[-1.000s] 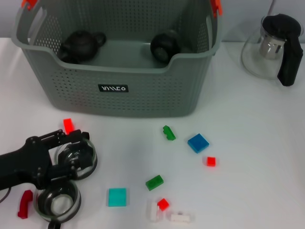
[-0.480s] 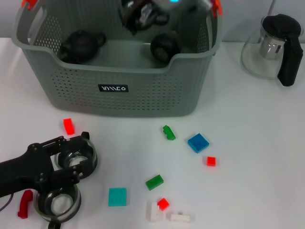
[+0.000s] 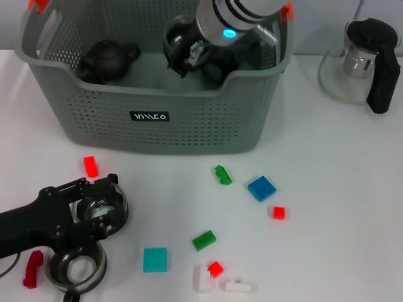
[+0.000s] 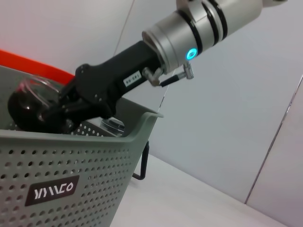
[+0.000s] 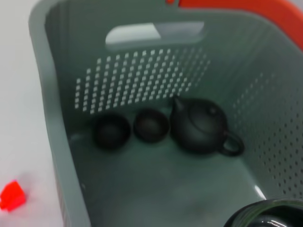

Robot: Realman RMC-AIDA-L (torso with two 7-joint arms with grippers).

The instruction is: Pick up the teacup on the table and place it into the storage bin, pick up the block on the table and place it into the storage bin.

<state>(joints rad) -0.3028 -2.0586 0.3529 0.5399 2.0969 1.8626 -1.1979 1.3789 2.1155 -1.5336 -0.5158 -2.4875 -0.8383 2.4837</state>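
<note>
The grey storage bin (image 3: pixel 189 119) stands at the back of the table. My right gripper (image 3: pixel 182 53) reaches down into it from above, shut on a glass teacup (image 3: pixel 176 34); the left wrist view shows the gripper (image 4: pixel 52 116) holding that teacup (image 4: pixel 23 101) just inside the bin's rim (image 4: pixel 71 156). At the front left, my left gripper (image 3: pixel 104 207) hovers open above a second glass teacup (image 3: pixel 101 211). A third glass teacup (image 3: pixel 79 267) sits beside it. Loose blocks lie in front of the bin: red (image 3: pixel 90 165), green (image 3: pixel 222 175), blue (image 3: pixel 262 188), teal (image 3: pixel 155 259).
Inside the bin (image 5: pixel 52 94) are a black teapot (image 5: pixel 201 127) and two small dark cups (image 5: pixel 111 132). A glass pitcher (image 3: pixel 362 63) with a black handle stands at the back right. More small red, green and white blocks (image 3: pixel 216 269) lie near the front edge.
My right arm came into view from above and lowered the teacup into the bin. The left gripper stayed above its teacup.
</note>
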